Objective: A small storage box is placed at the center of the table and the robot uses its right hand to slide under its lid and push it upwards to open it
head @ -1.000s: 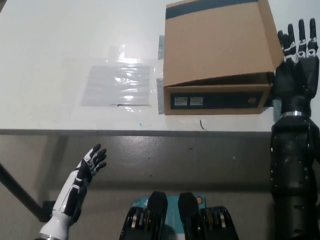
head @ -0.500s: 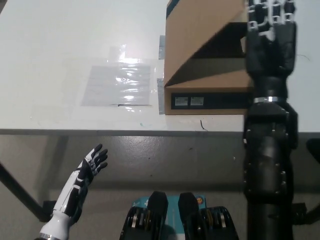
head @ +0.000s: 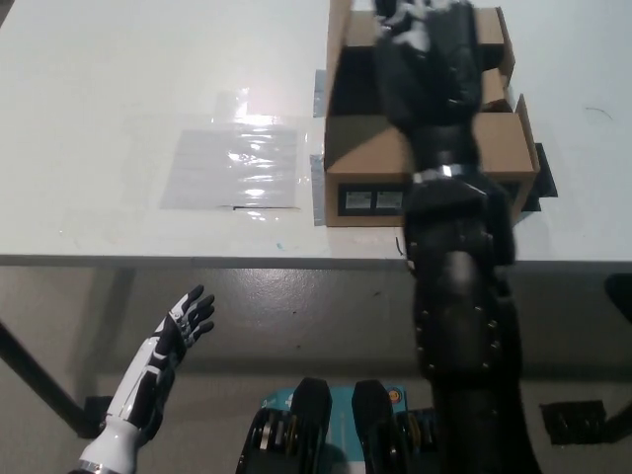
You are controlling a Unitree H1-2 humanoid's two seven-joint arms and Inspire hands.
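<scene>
Box: cardboard storage box [head: 370, 158] stands on the white table [head: 118, 79], between the table's middle and its right edge, its labelled front wall close to the near edge.
Lid: cardboard lid [head: 492, 35] is swung up toward the left; the box interior lies open.
Right hand: black right hand [head: 434, 49] reaches over the open box, arm crossing its front wall; whether its fingers are spread or closed cannot be told.
Left hand: white left hand [head: 178, 331] rests below the table's near edge, fingers spread, holding nothing.
Other: clear plastic sheet [head: 235, 166] lies flat just left of the box.
</scene>
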